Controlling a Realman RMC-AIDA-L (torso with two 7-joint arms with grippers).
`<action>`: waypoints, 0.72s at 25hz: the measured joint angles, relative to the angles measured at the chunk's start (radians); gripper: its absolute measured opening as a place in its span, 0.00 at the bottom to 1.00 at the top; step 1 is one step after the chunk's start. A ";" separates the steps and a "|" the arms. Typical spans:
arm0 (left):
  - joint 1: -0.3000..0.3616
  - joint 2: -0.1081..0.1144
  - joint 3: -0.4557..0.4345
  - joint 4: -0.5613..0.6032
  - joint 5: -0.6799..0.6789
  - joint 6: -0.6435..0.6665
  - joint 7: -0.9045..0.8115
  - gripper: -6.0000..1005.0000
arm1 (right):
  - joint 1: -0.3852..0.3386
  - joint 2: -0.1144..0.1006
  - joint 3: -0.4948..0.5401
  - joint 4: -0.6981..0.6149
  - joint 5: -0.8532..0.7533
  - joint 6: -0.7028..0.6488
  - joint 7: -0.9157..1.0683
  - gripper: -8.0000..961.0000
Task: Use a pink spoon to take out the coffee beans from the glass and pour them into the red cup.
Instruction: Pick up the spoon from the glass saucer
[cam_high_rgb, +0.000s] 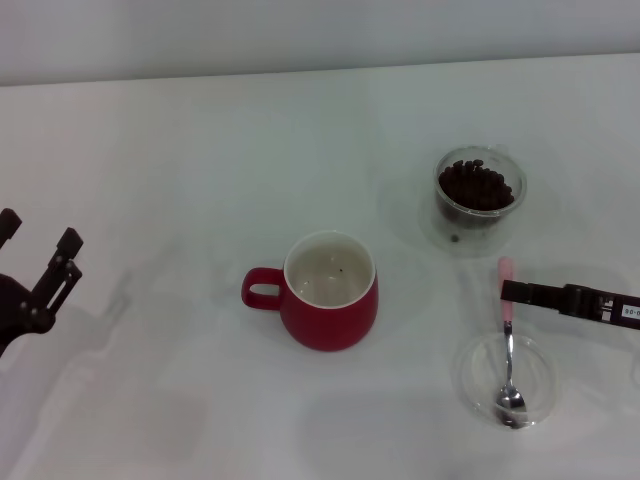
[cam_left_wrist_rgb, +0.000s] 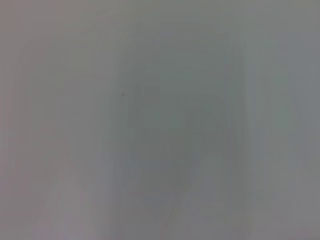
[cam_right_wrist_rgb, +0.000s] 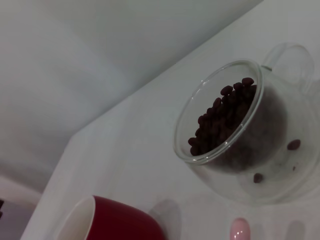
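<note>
Landmark: rounded deep red ceramic cup (cam_high_rgb: 330, 300) with loop handle and white inside, upright near the middle of the white table (cam_high_rgb: 200, 150); handle turned toward the robot's left. The inside looks nearly bare, with perhaps a dark speck or two on the white.

Small round clear double-walled glass (cam_high_rgb: 479, 197): upright, beyond the red cup and to its right, well apart from it. It stands on a flat clear saucer (cam_high_rgb: 436, 232).

Heap of small dark brown oval coffee beans (cam_high_rgb: 477, 185): inside the glass, filling much of it. In the right wrist view a few loose beans (cam_right_wrist_rgb: 294, 144) lie low by the glass wall; whether between the walls or on the saucer cannot be told.

Small teaspoon with shiny metal bowl and slim pale pink handle, the pink spoon (cam_high_rgb: 507, 340): to the right of the red cup and slightly nearer the robot, bowl resting in a shallow clear round dish (cam_high_rgb: 472, 385), handle tip pointing toward the glass.

Right gripper (cam_high_rgb: 513, 292): to the right of the red cup, reaching in from the right edge at the pink handle; whether its fingers grip it cannot be told.

Left gripper (cam_high_rgb: 40, 255): far to the left of the red cup, near the table's edge, fingers spread, holding nothing.
</note>
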 joint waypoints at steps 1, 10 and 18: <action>0.001 0.000 0.000 0.000 0.001 -0.001 0.000 0.70 | 0.001 -0.002 -0.003 -0.002 0.000 -0.001 0.000 0.22; 0.009 -0.003 0.000 -0.004 0.005 -0.010 -0.001 0.70 | 0.018 -0.021 -0.020 -0.006 -0.007 -0.008 0.006 0.27; 0.019 -0.004 0.000 -0.012 0.005 -0.027 -0.002 0.70 | 0.057 -0.027 -0.076 -0.009 -0.022 -0.005 0.037 0.34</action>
